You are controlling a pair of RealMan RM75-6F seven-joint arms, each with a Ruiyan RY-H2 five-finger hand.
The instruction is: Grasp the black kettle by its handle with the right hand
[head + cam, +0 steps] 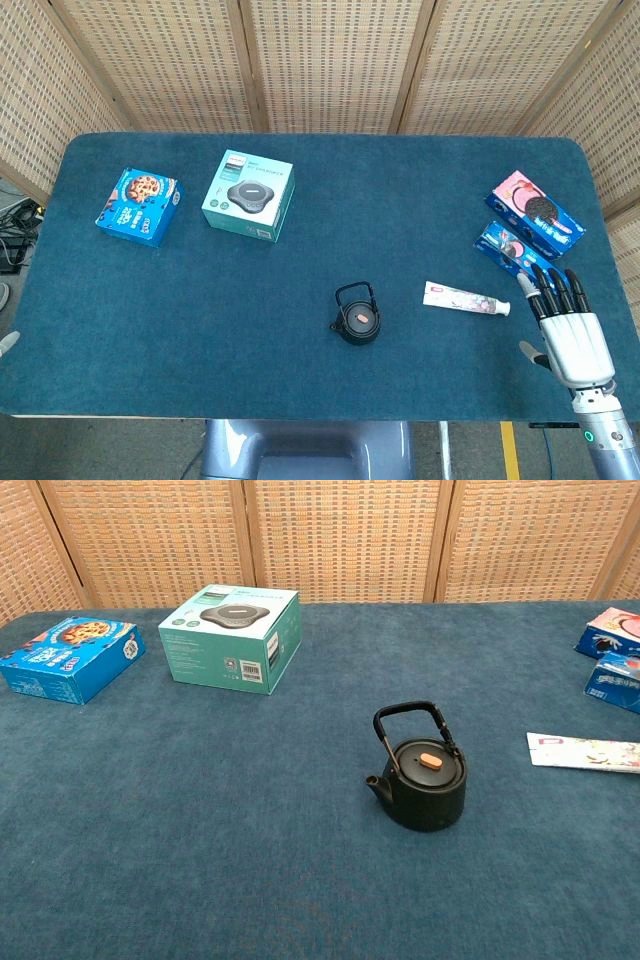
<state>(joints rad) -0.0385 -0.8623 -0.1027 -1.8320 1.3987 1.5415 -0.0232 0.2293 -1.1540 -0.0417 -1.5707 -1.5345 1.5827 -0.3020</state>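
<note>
Looking down from the head view, I've got the kettle (358,318) sitting upright a bit right of center in the lower half of the frame, handle (353,292) standing up over the lid. On the chest view it's center-right, spout pointing left, with a small orange knob (430,761) on the lid. My right hand (568,325) is at the lower right corner of the head view, fingers stretched out and apart, holding nothing, well apart from the kettle. Between them lies a toothpaste tube (466,298), near the hand. Two cookie packs (538,212) sit at the right edge above the hand. Upper left has a blue cookie box (139,206) and a teal box (248,195) side by side on the blue tablecloth (200,330). Left hand is showing only a fingertip, at the left edge of the head view.
</note>
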